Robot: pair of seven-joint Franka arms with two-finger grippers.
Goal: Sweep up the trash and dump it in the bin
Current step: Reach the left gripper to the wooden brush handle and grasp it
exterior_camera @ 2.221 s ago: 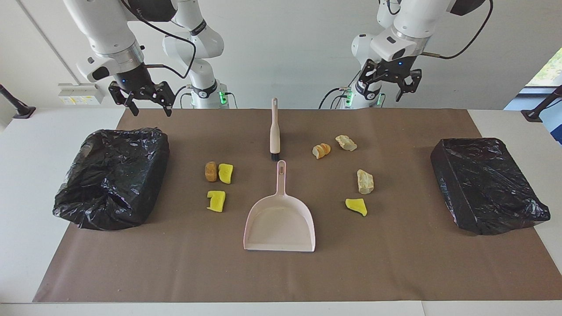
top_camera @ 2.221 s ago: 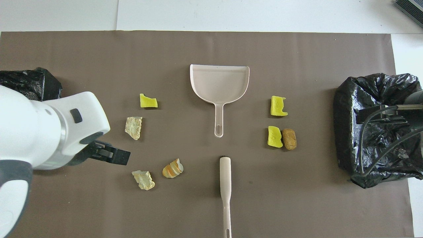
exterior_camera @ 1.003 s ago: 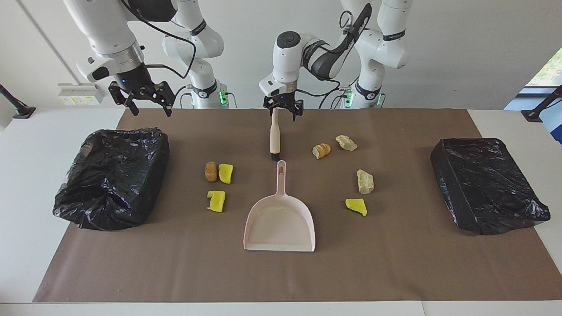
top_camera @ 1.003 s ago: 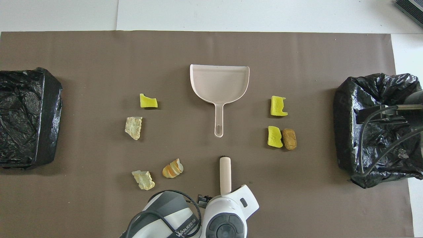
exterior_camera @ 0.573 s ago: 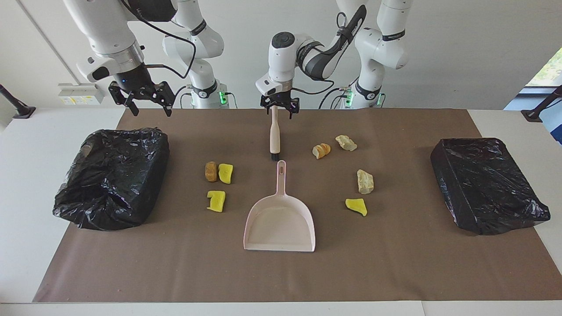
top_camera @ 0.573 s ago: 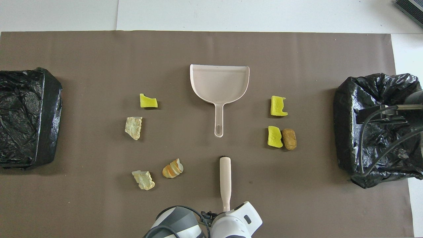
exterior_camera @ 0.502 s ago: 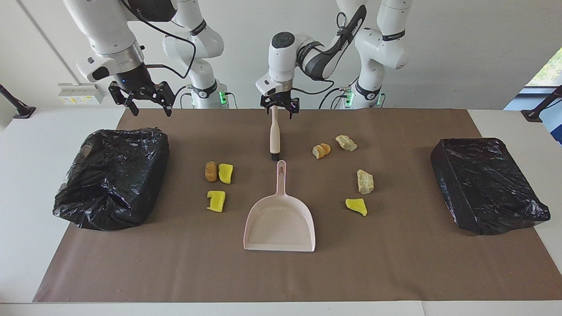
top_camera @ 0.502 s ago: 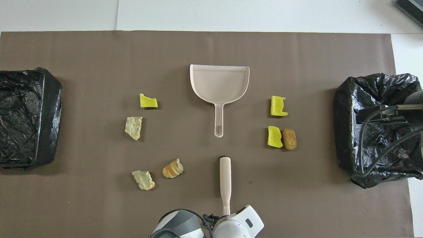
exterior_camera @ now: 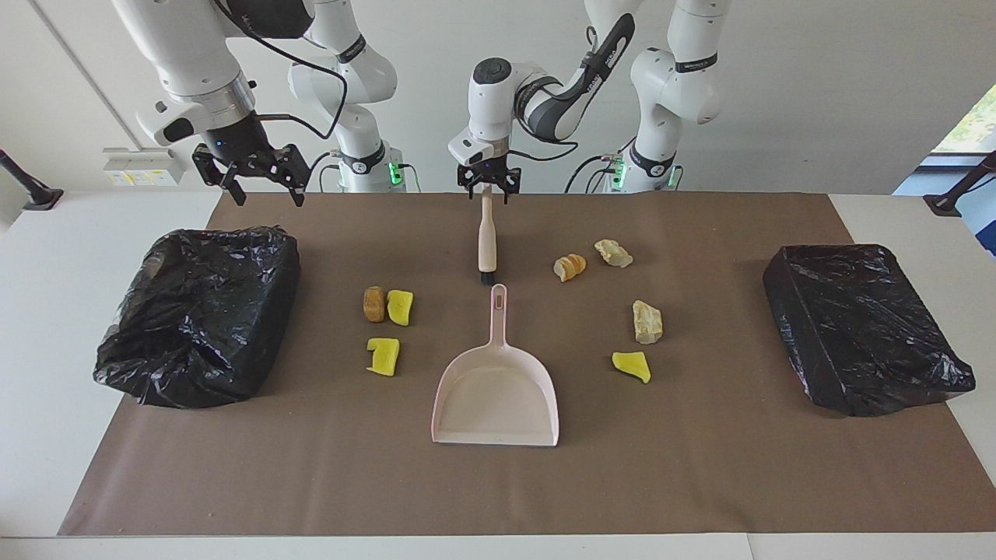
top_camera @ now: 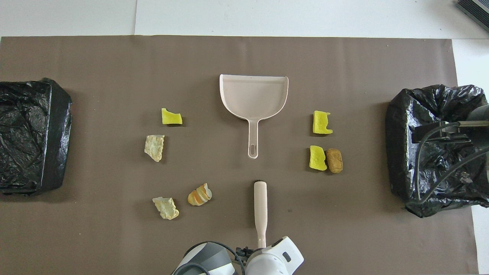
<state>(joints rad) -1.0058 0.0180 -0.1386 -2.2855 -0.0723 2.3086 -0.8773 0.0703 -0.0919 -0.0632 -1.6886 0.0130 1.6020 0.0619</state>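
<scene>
The pink brush (exterior_camera: 487, 237) (top_camera: 260, 206) lies in the middle with its bristles toward the pink dustpan (exterior_camera: 496, 397) (top_camera: 253, 95). My left gripper (exterior_camera: 488, 191) is down at the handle's end nearest the robots, open, one finger on each side. Trash lies on both sides: yellow sponge bits (exterior_camera: 383, 356) (exterior_camera: 631, 365), a brown chunk (exterior_camera: 374, 303), a striped bread-like piece (exterior_camera: 569, 267) and pale stones (exterior_camera: 647, 321) (exterior_camera: 613, 253). My right gripper (exterior_camera: 249, 175) waits open in the air by the black-bagged bin (exterior_camera: 198, 311) at its end.
A second black-bagged bin (exterior_camera: 860, 327) (top_camera: 30, 133) sits at the left arm's end. Everything rests on a brown mat (exterior_camera: 700, 467) that covers most of the white table (exterior_camera: 47, 373). The left arm's wrist (top_camera: 273, 261) hides the handle's tip from above.
The left arm swung from its own end to the brush handle, then slid along it toward the robots. The right arm, brush and trash have not moved.
</scene>
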